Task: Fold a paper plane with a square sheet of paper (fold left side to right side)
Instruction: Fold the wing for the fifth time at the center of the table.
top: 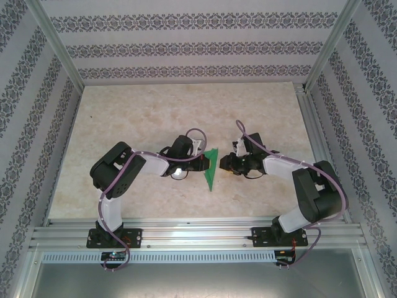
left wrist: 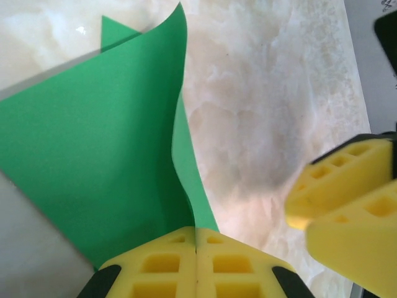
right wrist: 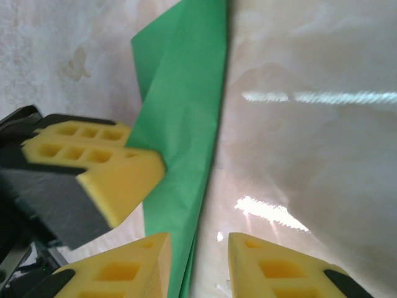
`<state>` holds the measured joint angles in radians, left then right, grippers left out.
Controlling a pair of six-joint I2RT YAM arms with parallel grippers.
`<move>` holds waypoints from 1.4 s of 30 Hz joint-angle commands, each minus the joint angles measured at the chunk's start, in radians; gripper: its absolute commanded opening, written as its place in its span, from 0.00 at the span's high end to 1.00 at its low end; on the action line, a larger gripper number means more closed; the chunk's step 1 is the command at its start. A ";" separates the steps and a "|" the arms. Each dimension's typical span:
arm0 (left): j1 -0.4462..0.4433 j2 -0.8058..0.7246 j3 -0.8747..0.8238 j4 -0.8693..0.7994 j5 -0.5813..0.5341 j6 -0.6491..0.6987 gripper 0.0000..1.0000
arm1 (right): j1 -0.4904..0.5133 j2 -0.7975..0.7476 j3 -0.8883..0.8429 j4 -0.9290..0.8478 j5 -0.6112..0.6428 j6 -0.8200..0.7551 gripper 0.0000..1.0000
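Left wrist: left fingers pinch the folded green paper

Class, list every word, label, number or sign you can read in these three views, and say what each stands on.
No readable text anywhere. The green paper is plain; the table and the walls show only marbling and a repeating ornament, no letters or numbers.

One green paper sheet, two tools
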<state>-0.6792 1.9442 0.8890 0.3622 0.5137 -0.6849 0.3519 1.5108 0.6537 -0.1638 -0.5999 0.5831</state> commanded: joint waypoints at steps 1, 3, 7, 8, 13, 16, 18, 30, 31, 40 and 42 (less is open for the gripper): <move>0.019 0.029 -0.023 0.111 0.034 -0.004 1.00 | 0.046 -0.046 -0.034 0.024 0.022 0.042 0.73; 0.024 0.038 -0.030 0.128 0.042 -0.011 1.00 | 0.077 -0.063 -0.056 0.059 0.026 0.085 0.74; 0.041 0.041 -0.053 0.160 0.046 -0.021 1.00 | 0.124 -0.087 -0.099 0.129 0.048 0.151 0.76; 0.045 0.042 -0.057 0.164 0.046 -0.020 1.00 | 0.138 -0.086 -0.102 0.141 0.051 0.162 0.77; 0.050 0.055 -0.061 0.175 0.053 -0.025 1.00 | 0.193 -0.073 -0.105 0.192 0.063 0.205 0.79; 0.051 0.055 -0.064 0.179 0.051 -0.027 1.00 | 0.222 -0.065 -0.104 0.227 0.068 0.228 0.81; 0.052 0.055 -0.068 0.183 0.050 -0.029 1.00 | 0.237 -0.058 -0.097 0.226 0.081 0.231 0.82; 0.064 0.063 -0.089 0.199 0.031 -0.053 1.00 | 0.264 0.036 -0.094 0.297 0.075 0.247 0.83; 0.065 0.064 -0.092 0.205 0.031 -0.057 1.00 | 0.267 0.043 -0.094 0.307 0.075 0.250 0.83; 0.072 0.075 -0.094 0.213 0.032 -0.068 1.00 | 0.277 0.085 -0.092 0.341 0.078 0.261 0.84; 0.071 0.075 -0.094 0.213 0.032 -0.067 1.00 | 0.276 0.093 -0.092 0.336 0.077 0.256 0.84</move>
<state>-0.6346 1.9881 0.8135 0.5766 0.5758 -0.7498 0.6155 1.5837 0.5541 0.1421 -0.5323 0.8410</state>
